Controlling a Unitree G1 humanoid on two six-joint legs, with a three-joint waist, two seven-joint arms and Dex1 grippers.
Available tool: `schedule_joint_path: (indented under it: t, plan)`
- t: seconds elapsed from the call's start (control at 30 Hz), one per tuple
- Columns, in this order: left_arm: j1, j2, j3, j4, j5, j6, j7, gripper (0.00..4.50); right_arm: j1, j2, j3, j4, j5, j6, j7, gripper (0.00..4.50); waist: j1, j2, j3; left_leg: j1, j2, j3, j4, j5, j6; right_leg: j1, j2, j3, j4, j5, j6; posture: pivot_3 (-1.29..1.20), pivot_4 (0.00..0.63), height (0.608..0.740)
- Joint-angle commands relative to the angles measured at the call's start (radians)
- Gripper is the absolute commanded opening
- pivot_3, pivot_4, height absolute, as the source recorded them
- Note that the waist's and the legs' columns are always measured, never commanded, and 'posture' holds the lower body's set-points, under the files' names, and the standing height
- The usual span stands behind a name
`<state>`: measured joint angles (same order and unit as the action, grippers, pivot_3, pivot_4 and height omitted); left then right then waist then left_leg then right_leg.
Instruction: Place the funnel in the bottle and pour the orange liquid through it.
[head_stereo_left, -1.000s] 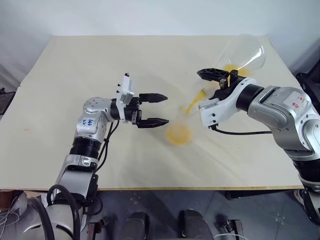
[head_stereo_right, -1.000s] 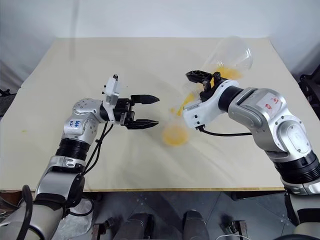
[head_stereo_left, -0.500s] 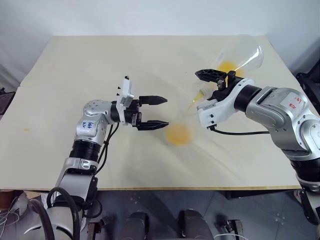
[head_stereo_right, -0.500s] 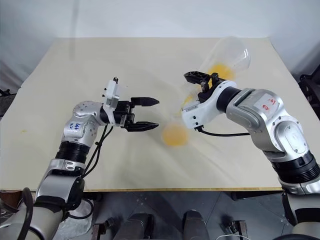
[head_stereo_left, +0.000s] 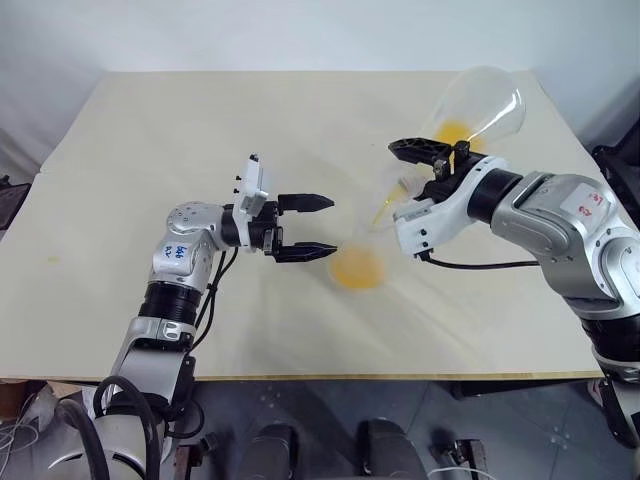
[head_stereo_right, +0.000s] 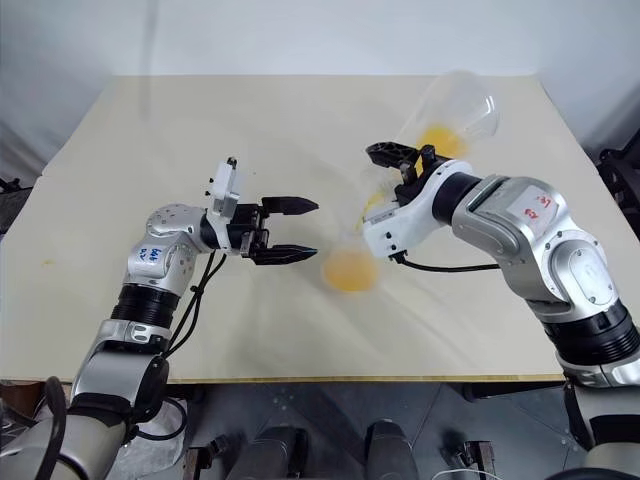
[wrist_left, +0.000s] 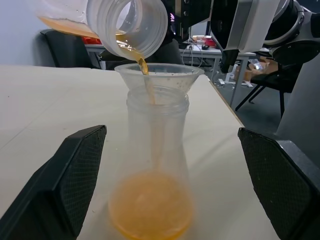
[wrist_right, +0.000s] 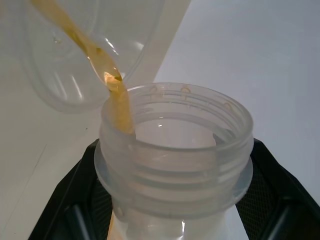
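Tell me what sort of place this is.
Probably a lab or office workroom: a plain pale table serves as the workbench, and behind it stand office chairs and a cluttered desk.

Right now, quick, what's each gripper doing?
Left gripper: open, holding nothing, jaws either side of the bottle.
Right gripper: shut on the flask, pouring orange liquid.

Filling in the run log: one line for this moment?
phase: pouring | right gripper: shut on flask | orange liquid into funnel on bottle | left gripper: open beside bottle
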<state>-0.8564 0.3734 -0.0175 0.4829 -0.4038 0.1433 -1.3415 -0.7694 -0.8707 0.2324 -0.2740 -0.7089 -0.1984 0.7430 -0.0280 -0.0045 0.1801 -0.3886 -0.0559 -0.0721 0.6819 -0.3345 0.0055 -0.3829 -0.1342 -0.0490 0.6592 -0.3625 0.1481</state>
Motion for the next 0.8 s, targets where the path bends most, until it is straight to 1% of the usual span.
schedule_joint_path:
  t: [0.03,0.43,0.8]
  plan:
    - [0.002,0.000,0.006,-0.021,0.001,-0.009,0.007,4.50,-0.028,0.000,-0.036,-0.035,-0.008,-0.008,-0.010,2.72,0.000,0.000,0.000,0.000,0.000,0.000,0.000,0.000,0.000,0.000,0.000,0.000,0.000,0.000,0.000,0.00,0.150,0.740]
    - [0.029,-0.038,0.041,-0.049,-0.039,-0.034,0.013,4.50,-0.025,0.001,-0.036,-0.043,-0.005,-0.006,0.000,2.72,0.000,0.000,0.000,0.000,0.000,0.000,0.000,0.000,0.000,0.000,0.000,0.000,0.000,0.000,0.000,0.00,0.150,0.740]
    - [0.006,-0.029,0.052,-0.087,-0.059,0.011,0.010,4.50,-0.027,-0.002,-0.037,-0.045,0.000,-0.018,0.007,2.72,0.000,0.000,0.000,0.000,0.000,0.000,0.000,0.000,0.000,0.000,0.000,0.000,0.000,0.000,0.000,0.00,0.150,0.740]
